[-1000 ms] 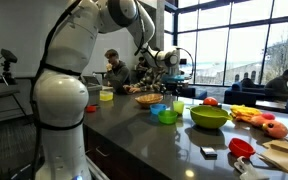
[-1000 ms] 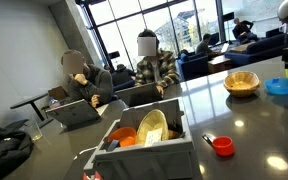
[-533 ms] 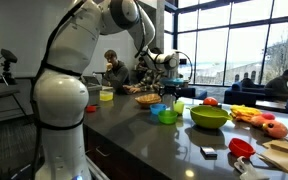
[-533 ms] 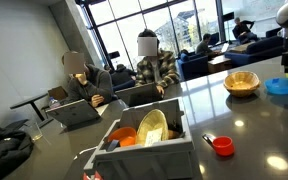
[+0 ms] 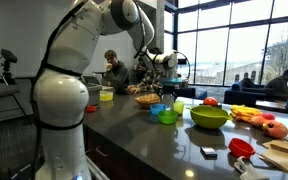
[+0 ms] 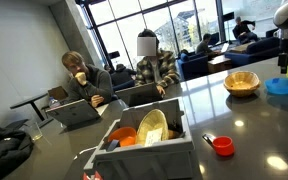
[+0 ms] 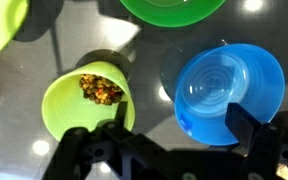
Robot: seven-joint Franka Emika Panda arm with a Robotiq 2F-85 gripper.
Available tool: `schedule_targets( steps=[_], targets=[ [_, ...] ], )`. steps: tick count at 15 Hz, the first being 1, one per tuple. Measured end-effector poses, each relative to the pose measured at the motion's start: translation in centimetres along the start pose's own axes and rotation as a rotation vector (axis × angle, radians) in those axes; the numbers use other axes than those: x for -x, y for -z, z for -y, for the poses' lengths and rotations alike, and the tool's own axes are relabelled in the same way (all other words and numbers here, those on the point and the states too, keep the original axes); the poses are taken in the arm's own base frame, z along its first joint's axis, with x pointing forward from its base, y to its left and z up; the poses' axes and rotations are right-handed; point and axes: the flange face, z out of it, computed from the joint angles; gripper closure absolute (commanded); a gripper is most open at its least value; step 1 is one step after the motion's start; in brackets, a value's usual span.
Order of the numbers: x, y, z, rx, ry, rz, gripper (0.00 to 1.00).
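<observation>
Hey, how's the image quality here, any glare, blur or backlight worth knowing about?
Wrist view: sharp enough, the blue bowl and the claw have clear edges, but bright glints dot the dark counter. In both exterior views: bright windows backlight the room, and the glossy counter mirrors their light.

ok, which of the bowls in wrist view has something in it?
The lime-green bowl at lower left: brownish mixed bits lie in its bottom. The blue bowl beside it is empty; the green bowl at the top edge is mostly cropped.
</observation>
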Motion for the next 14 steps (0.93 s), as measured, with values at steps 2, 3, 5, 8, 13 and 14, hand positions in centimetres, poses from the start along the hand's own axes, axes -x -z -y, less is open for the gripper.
schedule_targets(
  steps=[2, 3, 5, 8, 13, 14],
  targets=[
    [-0.1, -0.1, 0.1, -0.001, 0.003, 0.0, 0.0],
    [-0.1, -0.2, 0.1, -0.002, 0.002, 0.001, 0.0],
    [0.0, -0.5, 0.0, -0.004, 0.0, 0.005, 0.0],
    [0.2, -1.2, -0.3, -0.01, -0.004, 0.014, 0.26],
    [0.2, -1.6, -0.5, -0.008, 0.004, 0.01, 0.63],
    [0.2, -1.6, -0.5, -0.007, 0.005, 0.008, 0.72]
  ],
)
